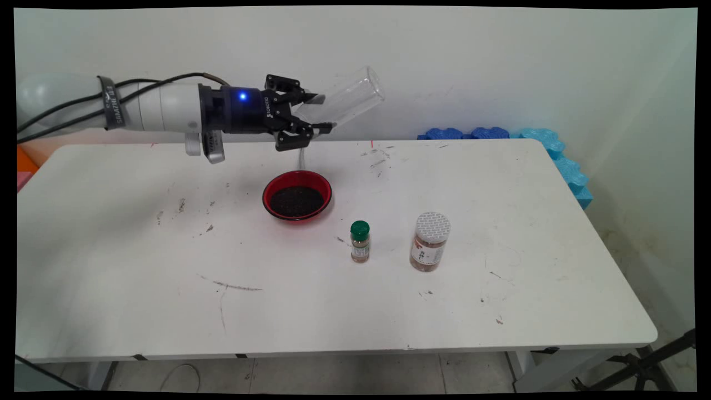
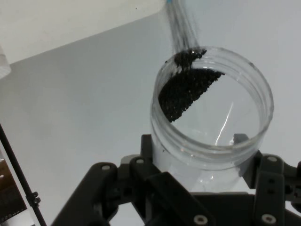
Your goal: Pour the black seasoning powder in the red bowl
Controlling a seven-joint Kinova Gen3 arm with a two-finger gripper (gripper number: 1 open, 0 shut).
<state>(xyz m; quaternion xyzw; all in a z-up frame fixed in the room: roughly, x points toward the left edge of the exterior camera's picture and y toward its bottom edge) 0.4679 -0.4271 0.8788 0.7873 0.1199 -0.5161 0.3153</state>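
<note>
Open tabletop (image 1: 111, 266) left of red bowl (image 1: 297, 195); green-capped bottle (image 1: 360, 241) and white-capped jar (image 1: 430, 241) as obstacles right.

White table (image 1: 139, 289) with rounded corners, its top marked by scattered dark scuffs and specks. A red bowl (image 1: 297, 195) filled with dark granules stands near the middle, toward the far side. Nearer and to its right stand two upright jars, apart from each other: a small spice jar with a green cap (image 1: 360, 241), and further right a larger jar with a white cap (image 1: 430, 241) holding brownish contents.
</note>
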